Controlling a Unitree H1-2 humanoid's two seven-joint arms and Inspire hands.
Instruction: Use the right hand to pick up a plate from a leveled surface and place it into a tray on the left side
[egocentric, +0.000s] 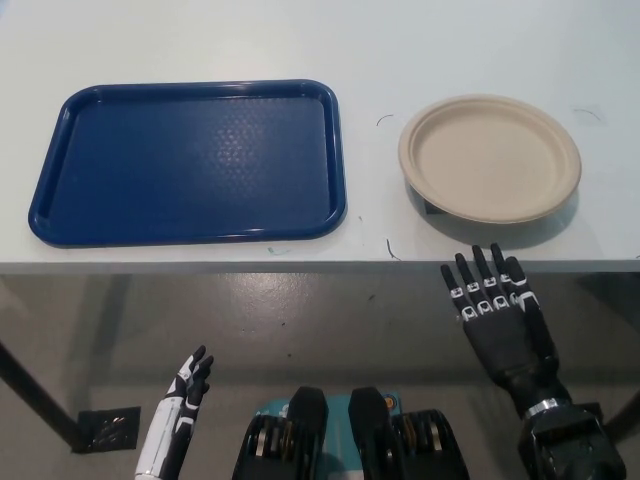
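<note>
A beige round plate (490, 156) sits raised above the white table (380, 50) on a small dark support, at its right side near the front edge. A blue tray (190, 162) with nothing in it sits to the plate's left. My black right hand (497, 320) is open, fingers spread and pointing up toward the table's front edge, just below and in front of the plate, not touching it. My white left hand (185, 400) rests low at the lower left, open, well below the table.
The table's front edge (300, 267) runs across the picture. Below it lies grey floor, with a dark table leg (40, 400) at the lower left. A few small dark marks dot the table between tray and plate.
</note>
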